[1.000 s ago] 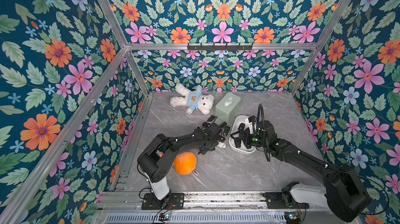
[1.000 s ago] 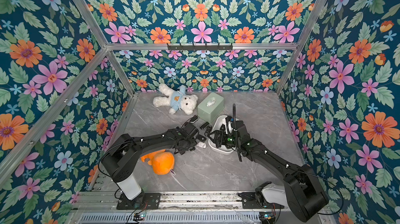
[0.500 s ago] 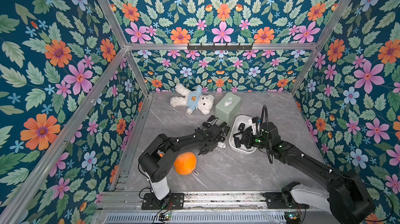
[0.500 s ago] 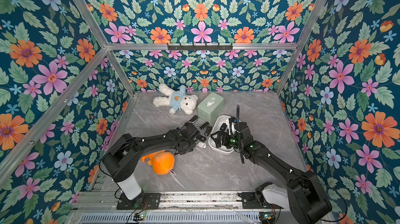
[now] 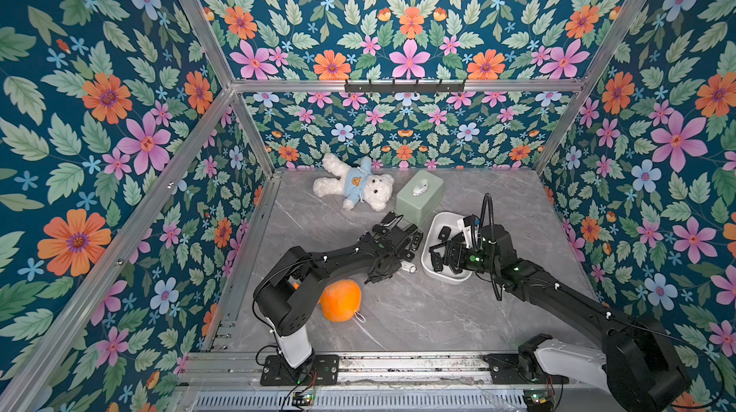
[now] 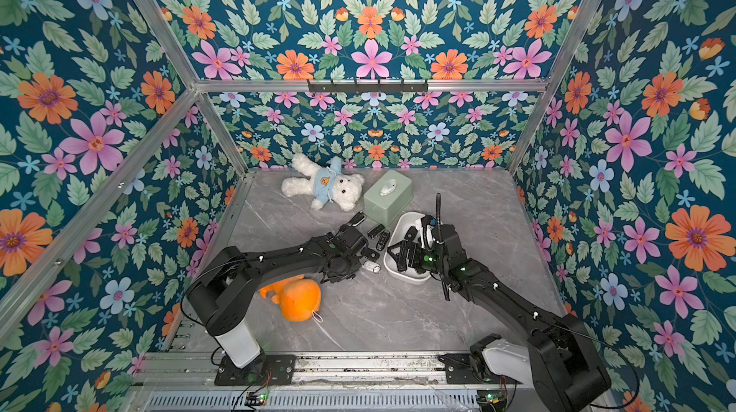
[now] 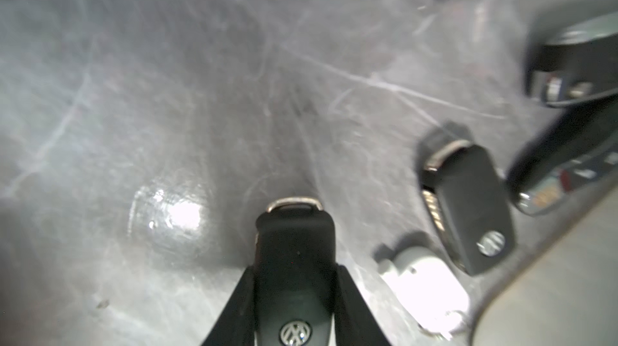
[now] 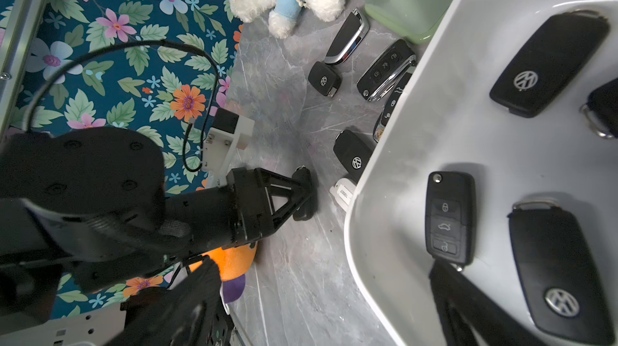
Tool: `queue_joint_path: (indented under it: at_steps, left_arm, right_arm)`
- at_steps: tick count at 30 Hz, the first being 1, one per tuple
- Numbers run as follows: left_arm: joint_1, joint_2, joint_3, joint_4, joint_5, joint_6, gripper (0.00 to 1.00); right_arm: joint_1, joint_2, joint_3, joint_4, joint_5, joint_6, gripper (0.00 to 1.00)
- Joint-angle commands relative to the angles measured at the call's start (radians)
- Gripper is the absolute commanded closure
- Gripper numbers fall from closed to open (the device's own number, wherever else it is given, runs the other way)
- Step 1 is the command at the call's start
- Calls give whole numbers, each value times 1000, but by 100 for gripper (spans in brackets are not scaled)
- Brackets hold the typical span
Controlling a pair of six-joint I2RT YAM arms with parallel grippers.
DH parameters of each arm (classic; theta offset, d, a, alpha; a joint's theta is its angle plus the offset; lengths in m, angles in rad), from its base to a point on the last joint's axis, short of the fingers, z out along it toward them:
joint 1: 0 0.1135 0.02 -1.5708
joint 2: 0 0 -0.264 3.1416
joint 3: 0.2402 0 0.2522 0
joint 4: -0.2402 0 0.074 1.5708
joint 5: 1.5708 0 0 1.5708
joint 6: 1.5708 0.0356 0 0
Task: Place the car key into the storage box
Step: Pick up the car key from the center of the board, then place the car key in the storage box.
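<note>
My left gripper (image 7: 296, 270) is shut on a black car key (image 7: 294, 247) with a VW badge. The key lies flat, its metal ring close to the grey table. In the right wrist view the same left gripper (image 8: 301, 194) is a short way from the storage box (image 8: 384, 167), a white tub holding several black keys (image 8: 449, 217). In both top views the storage box (image 5: 446, 276) (image 6: 410, 278) sits right of centre. My right gripper (image 5: 438, 256) hangs open over its near rim, with nothing between its fingers (image 8: 448, 294).
Several loose keys (image 8: 354, 157) and a white tag (image 8: 342, 192) lie between the left gripper and the tub. A pale green box (image 5: 419, 195) stands just behind the tub. A white teddy bear (image 5: 352, 187) lies at the back, and an orange plush (image 5: 340, 298) by the left arm.
The left jaws have closed onto the car key. The right arm has drifted slightly to the right over the tub, still open.
</note>
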Motion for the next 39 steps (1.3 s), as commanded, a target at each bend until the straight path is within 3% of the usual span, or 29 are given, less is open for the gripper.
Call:
queue_joint_path:
  at_steps: [1,11,18,27,33,39]
  left_arm:
    - [-1,-20,38,-49,-75,78,70]
    - [2,-61,149,14,-133,257,69]
    - [-2,-37,226,136,-34,440,68]
    - [-13,95,392,162,137,649,69]
    - [-31,209,501,122,216,716,68]
    - [-77,306,610,57,222,762,68]
  right_arm:
    - [-5,2,13,6,27,12,1]
    - [-92,-25,19,-33,90,47,1]
    - [-134,-40,33,-65,113,79,1]
    - [-147,-85,16,-112,172,129,1]
    - [-162,-144,-25,-136,210,178,1]
    - [-201,-186,-48,-154,213,197,1]
